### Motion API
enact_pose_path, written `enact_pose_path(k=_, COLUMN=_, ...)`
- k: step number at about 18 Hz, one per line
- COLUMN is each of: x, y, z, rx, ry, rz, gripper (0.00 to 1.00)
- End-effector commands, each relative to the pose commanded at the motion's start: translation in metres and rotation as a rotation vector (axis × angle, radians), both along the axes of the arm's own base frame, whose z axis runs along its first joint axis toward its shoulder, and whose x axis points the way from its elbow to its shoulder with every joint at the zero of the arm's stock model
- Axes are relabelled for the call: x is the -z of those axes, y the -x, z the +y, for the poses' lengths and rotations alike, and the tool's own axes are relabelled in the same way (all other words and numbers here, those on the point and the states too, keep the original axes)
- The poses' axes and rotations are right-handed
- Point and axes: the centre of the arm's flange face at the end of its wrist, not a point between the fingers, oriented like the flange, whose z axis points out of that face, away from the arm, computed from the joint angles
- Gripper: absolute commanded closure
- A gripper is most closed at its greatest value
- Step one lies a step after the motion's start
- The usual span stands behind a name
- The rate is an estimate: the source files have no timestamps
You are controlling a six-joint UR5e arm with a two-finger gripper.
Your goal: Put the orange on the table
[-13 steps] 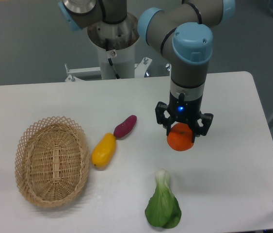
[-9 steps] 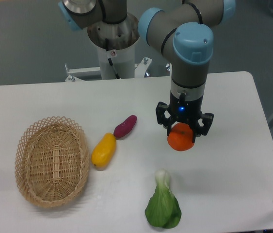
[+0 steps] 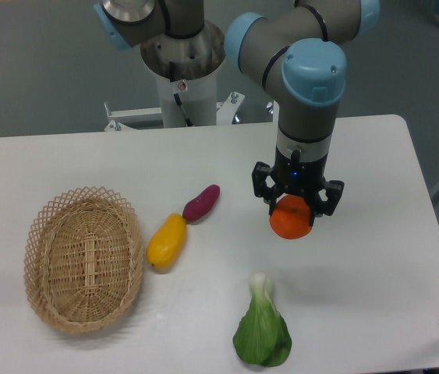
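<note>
— What do we have at the bench (image 3: 375,257) right now?

— We see the pincer (image 3: 295,209) pointing straight down, its black jaws closed around the top of the orange (image 3: 290,221), which hangs well above the white surface right of centre. The fruit is clear of the bench.

— Why that spot?

— We judge it a clear patch: the leafy green (image 3: 262,330) lies nearer the front edge, the purple sweet potato (image 3: 201,202) and yellow fruit (image 3: 166,241) lie to the left, and the wicker basket (image 3: 83,259) is well apart at the far left.

— And the grip from above?

— We reckon it lets the orange settle squarely once the jaws part. A round fruit may roll, so a low release looks wise.
</note>
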Motion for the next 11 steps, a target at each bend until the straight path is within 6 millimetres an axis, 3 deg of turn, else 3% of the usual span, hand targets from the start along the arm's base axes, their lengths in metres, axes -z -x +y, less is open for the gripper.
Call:
enact_pose_path(k=6, x=0.039, y=-0.007, z=-0.001, rx=0.073, ry=0.051, rz=-0.01, gripper=0.48)
enact_pose_path(k=11, x=0.107, y=-0.012, z=-0.008, rx=0.059, ry=0.056, rz=0.017, gripper=0.49)
